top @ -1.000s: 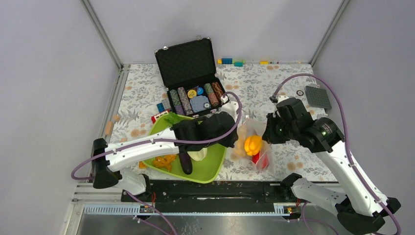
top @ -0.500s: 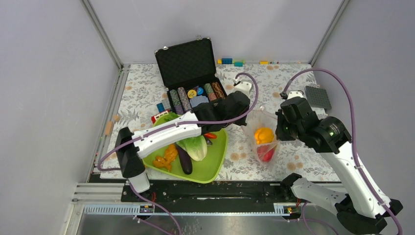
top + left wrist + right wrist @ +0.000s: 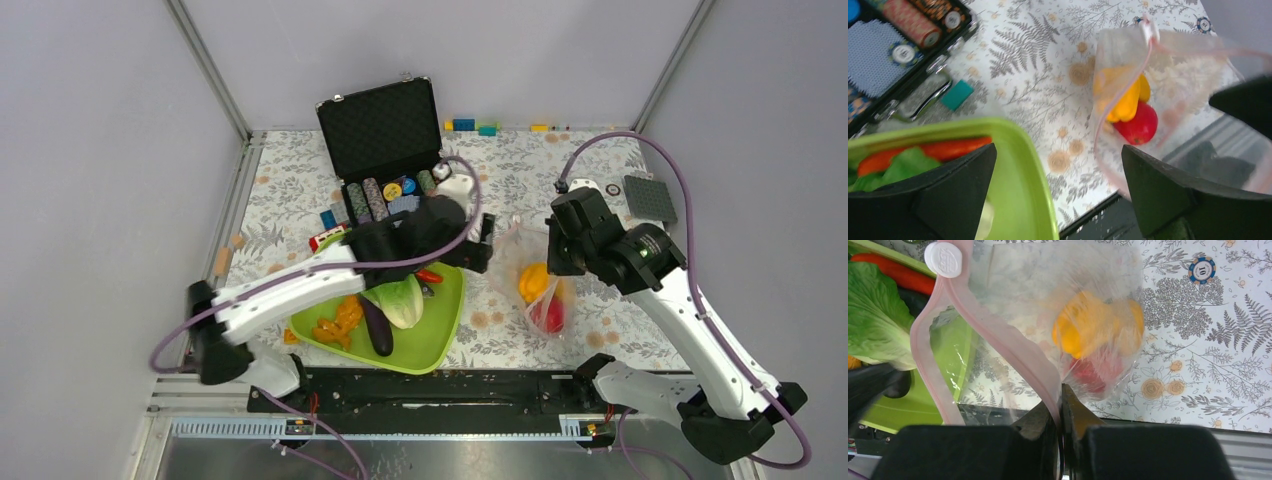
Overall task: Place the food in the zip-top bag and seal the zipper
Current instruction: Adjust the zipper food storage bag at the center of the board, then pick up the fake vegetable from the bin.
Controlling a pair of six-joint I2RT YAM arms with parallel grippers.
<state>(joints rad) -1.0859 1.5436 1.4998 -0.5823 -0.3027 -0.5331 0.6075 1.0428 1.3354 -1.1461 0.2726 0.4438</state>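
The zip-top bag (image 3: 510, 258) lies on the floral table (image 3: 590, 180) just right of the lime-green tray (image 3: 440, 335), its mouth lifted and gaping toward the tray. Bare tabletop runs to its right and beyond it, up to a black perforated plate (image 3: 650, 198) near the right wall. The open poker chip case (image 3: 385, 135) crowds the tray's far edge. Inside the bag a yellow pepper (image 3: 533, 281) sits just beyond a red apple (image 3: 547, 316). On the tray lie lettuce (image 3: 401, 300), a purple eggplant (image 3: 377, 328), a carrot (image 3: 429, 276) by the far rim and orange fruit pieces (image 3: 338, 322).

The right arm bends in from the right, wrist tipped down over the bag. The right gripper (image 3: 1060, 402) is pinched tight on the pinkish zipper (image 3: 998, 340), holding that edge raised, with the white slider (image 3: 943, 260) at the strip's far end. The left arm stretches across the tray, and the left gripper (image 3: 1058, 150) hovers over the gap between tray rim and bag mouth, jaws spread wide with nothing between them
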